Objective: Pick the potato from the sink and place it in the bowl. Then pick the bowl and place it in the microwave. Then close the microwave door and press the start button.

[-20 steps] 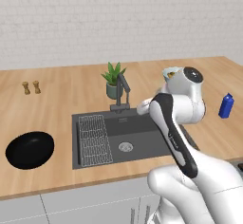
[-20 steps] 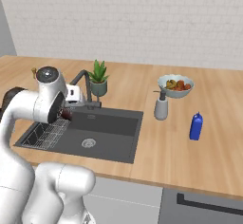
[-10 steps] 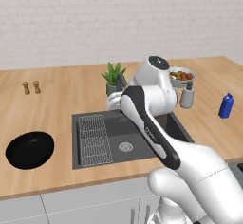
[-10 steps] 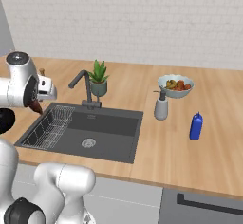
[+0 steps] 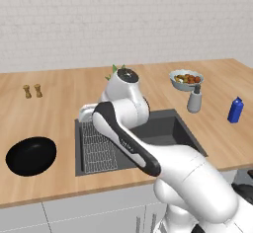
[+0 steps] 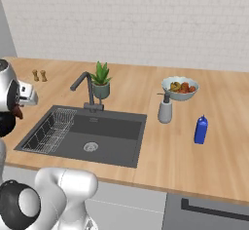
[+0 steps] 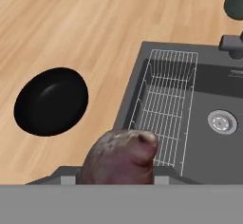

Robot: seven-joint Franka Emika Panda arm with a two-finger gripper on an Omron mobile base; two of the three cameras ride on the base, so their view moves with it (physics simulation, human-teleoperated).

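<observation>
Swinging left across the sink (image 5: 163,128), well away from the right-hand side where the arm was a second ago. Carrying the potato (image 7: 121,156) along: pinched in the hand (image 6: 18,111), showing big and reddish-brown at the bottom of the hand view, and as a small dark lump under the wrist at the left edge of the right base view. Not opening or squeezing further over the last second, just holding firm on it.

Hanging now over the left end of the basin, above the wire rack (image 7: 166,104), with the sink's left rim just below. Lying ahead on the table (image 5: 59,103): the black bowl (image 5: 30,155), empty, left of the sink and apart from it; seen from the hand, the bowl (image 7: 51,100) off to the left of the potato, not yet underneath it.

Meaning for the task: pick out of the sink looking done, transfer under way, drop not yet made. Probably needing more travel leftward past the rim before lowering and releasing. Standing well clear on the right: the food bowl (image 5: 186,79), soap dispenser (image 5: 194,99) and blue bottle (image 5: 235,110).
</observation>
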